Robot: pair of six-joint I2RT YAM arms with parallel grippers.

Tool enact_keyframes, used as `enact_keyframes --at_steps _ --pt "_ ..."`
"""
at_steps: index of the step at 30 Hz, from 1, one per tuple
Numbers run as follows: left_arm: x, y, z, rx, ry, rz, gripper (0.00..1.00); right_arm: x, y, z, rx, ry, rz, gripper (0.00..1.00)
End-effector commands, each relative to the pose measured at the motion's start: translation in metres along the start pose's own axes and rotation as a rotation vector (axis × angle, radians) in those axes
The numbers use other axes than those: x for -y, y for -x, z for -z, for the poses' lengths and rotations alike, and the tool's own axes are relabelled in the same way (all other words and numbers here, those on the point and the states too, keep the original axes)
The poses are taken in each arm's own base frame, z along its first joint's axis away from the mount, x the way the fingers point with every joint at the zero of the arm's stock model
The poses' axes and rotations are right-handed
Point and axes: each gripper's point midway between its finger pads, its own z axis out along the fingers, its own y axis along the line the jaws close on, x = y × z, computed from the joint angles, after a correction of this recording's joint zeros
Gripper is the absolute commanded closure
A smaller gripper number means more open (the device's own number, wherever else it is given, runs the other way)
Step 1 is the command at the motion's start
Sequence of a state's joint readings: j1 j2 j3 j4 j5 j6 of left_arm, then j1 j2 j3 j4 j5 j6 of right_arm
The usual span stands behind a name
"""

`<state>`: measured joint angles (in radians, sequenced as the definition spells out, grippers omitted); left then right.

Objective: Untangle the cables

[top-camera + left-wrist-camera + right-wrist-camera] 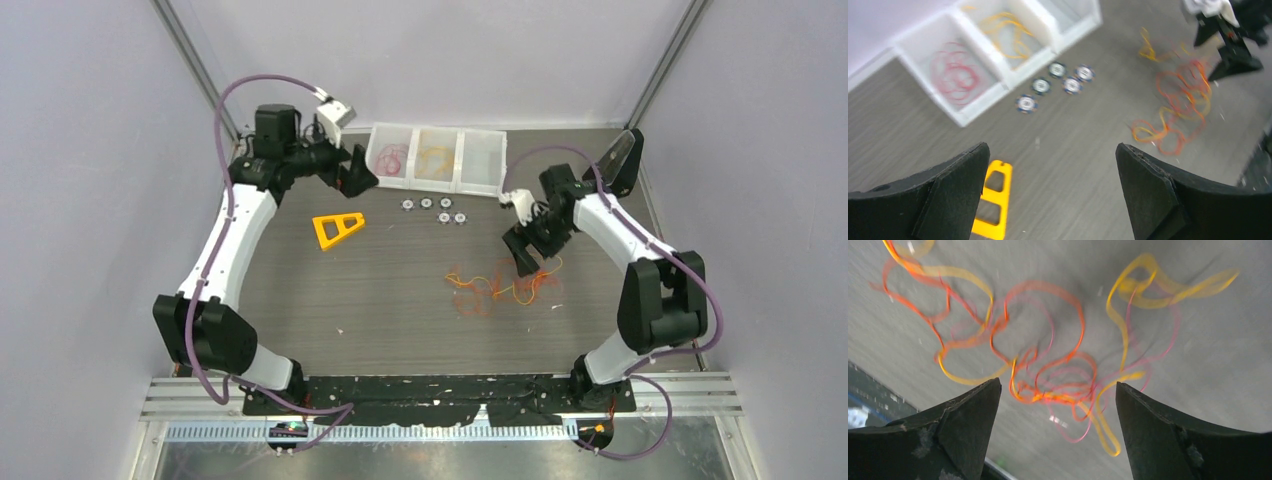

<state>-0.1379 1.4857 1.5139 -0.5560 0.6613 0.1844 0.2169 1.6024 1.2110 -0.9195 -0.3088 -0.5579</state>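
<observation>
Though partly sorted, looks well short of done. Nearest the arm bases, right of centre on the worktop (360, 310), lies as a loose knot of cables (497, 288): orange, yellow and red strands looped through one another, flat on the surface, none of it drawn apart. Probably needs easing out strand by strand.

Just over that knot, the right hand (530, 255), fingers spread wide, released, gripping nothing. Seems to touch no strand, though blur in the wrist view forbids certainty. Frames the thickest part of the tangle between its two fingertips, from above.

Further out and to the left, a yellow triangular frame (337, 229) and a cluster of five small round discs (435, 208), both well apart from the knot.

Further again, the left hand (355, 180), likewise wide open and bare, held up near the left end of the tray (413, 160).

At the far edge, in that white three-part tray, the finished share: red cables (392, 158) coiled in the left compartment, yellow cables (437, 155) in the middle one, no strand visible in the right one. Amounts, at a guess, to two colours partly put away, with the whole tangle left to undo.
</observation>
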Motion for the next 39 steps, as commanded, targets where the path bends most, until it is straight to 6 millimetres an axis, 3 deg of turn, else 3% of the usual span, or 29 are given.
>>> enact_keyframes --at_steps 1,5,9,13,17,20,23,28,31,33,34,36,38,39 --pt "0.089 -0.052 -0.014 -0.157 -0.339 -0.062 0.00 -0.027 -0.025 0.029 0.055 0.042 0.090 0.11" --pt "0.152 -0.084 -0.033 -0.187 -0.529 -0.069 0.02 -0.045 -0.035 0.034 0.104 0.066 0.110 0.13" --pt "0.205 -0.106 -0.056 -0.202 -0.630 -0.071 0.24 -0.050 -0.049 0.025 0.086 0.072 0.084 0.16" --pt "0.239 -0.129 -0.084 -0.208 -0.639 -0.083 0.43 -0.049 -0.050 0.022 0.098 0.058 0.056 0.20" --pt "0.256 -0.163 -0.105 -0.260 -0.603 -0.064 0.53 -0.050 -0.044 0.024 0.132 0.058 0.020 0.22" --pt "0.255 -0.186 -0.119 -0.300 -0.558 -0.038 0.51 -0.049 -0.038 0.027 0.154 0.048 -0.013 0.24" --pt "0.257 -0.196 -0.134 -0.321 -0.543 -0.043 0.47 -0.048 -0.037 0.028 0.153 0.039 -0.030 0.25" --pt "0.284 -0.226 -0.147 -0.420 -0.590 -0.058 0.46 -0.041 -0.048 0.017 0.089 0.027 -0.034 0.25" --pt "0.285 -0.242 -0.158 -0.470 -0.551 -0.012 0.46 -0.033 -0.056 0.008 0.042 0.013 -0.016 0.24" --pt "0.282 -0.247 -0.162 -0.488 -0.530 -0.006 0.50 -0.027 -0.060 0.003 0.020 -0.007 0.004 0.25" --pt "0.281 -0.247 -0.162 -0.493 -0.532 -0.015 0.57 -0.024 -0.062 -0.002 0.007 -0.011 0.009 0.25" --pt "0.284 -0.237 -0.154 -0.508 -0.557 -0.034 0.81 -0.016 -0.070 -0.011 -0.035 -0.028 0.037 0.25" --pt "0.290 -0.197 -0.131 -0.448 -0.601 -0.087 0.98 -0.004 -0.080 -0.019 -0.087 -0.066 0.062 0.28" --pt "0.293 -0.176 -0.117 -0.405 -0.621 -0.114 1.00 -0.001 -0.084 -0.025 -0.105 -0.072 0.071 0.30"
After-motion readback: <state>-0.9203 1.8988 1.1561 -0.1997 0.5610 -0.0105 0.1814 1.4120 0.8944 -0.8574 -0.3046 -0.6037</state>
